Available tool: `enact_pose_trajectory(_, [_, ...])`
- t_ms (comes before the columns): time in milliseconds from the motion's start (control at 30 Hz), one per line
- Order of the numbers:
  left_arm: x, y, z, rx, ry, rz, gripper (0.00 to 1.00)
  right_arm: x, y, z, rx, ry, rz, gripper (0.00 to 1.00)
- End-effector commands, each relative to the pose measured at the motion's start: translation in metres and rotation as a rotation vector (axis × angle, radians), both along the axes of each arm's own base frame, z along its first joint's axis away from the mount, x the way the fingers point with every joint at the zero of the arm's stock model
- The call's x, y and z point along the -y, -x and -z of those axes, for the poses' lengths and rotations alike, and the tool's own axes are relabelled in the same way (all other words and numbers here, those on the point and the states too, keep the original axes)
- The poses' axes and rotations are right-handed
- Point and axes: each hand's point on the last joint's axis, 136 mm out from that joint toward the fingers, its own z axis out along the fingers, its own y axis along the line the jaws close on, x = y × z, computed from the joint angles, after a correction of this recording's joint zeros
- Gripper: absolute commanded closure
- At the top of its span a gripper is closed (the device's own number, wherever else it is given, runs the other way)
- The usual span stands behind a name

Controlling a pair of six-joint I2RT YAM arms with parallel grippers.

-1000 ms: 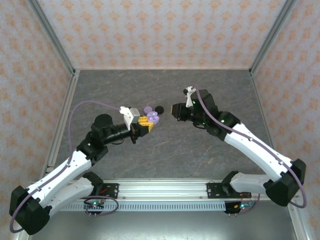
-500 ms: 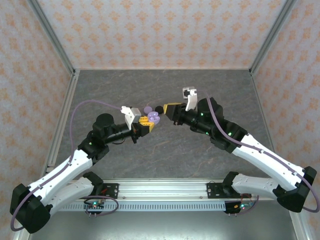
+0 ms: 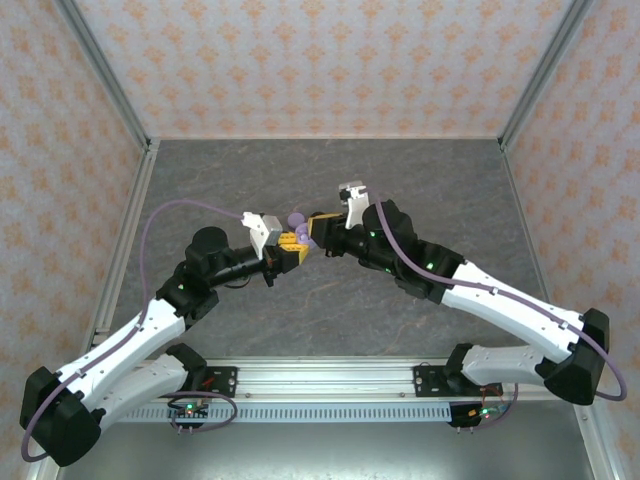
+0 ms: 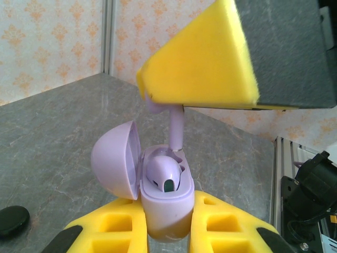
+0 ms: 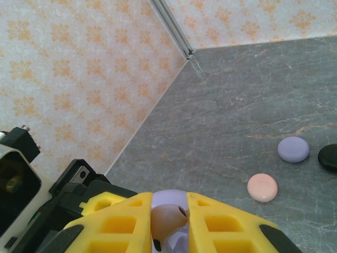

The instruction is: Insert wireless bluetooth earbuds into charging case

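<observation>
Over the middle of the worktop (image 3: 420,180), the left gripper (image 4: 167,227) clamps the open lavender charging case (image 4: 166,203), one earbud (image 4: 164,174) seated inside. The right gripper (image 3: 318,228) pinches a second earbud (image 4: 177,129) by its head, lower end at the case's mouth.

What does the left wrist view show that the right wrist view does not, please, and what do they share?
Left wrist: the lavender charging case open in the left gripper, its lid tipped to the left, one earbud seated inside, and the stem of a second earbud pointing down into the case. Right wrist: a pink disc and a lavender disc lying apart on the table. Shared: the right gripper shut on that second earbud above the case.
</observation>
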Motion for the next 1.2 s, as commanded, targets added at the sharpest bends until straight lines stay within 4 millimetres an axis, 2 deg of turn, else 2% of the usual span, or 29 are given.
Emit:
enact_pose_trajectory(0, [0.004, 0.004, -0.019, 0.048, 0.043, 0.020, 1.00, -0.001, -0.001, -0.010, 0.020, -0.003, 0.005, 0.81])
enact_pose_trajectory(433, [0.003, 0.003, -0.018, 0.049, 0.042, 0.014, 1.00, -0.003, 0.004, 0.009, -0.033, 0.022, -0.014, 0.81])
enact_pose_trajectory(900, [0.004, 0.003, -0.018, 0.048, 0.041, 0.016, 1.00, -0.007, 0.011, 0.009, -0.043, 0.015, -0.055, 0.78])
enact_pose_trajectory(933, [0.003, 0.003, -0.018, 0.049, 0.042, 0.015, 1.00, -0.011, 0.008, 0.017, -0.054, 0.036, -0.054, 0.78])
enact_pose_trajectory(1167, [0.003, 0.003, -0.017, 0.047, 0.040, 0.016, 1.00, -0.007, 0.006, 0.012, -0.039, 0.063, -0.041, 0.75])
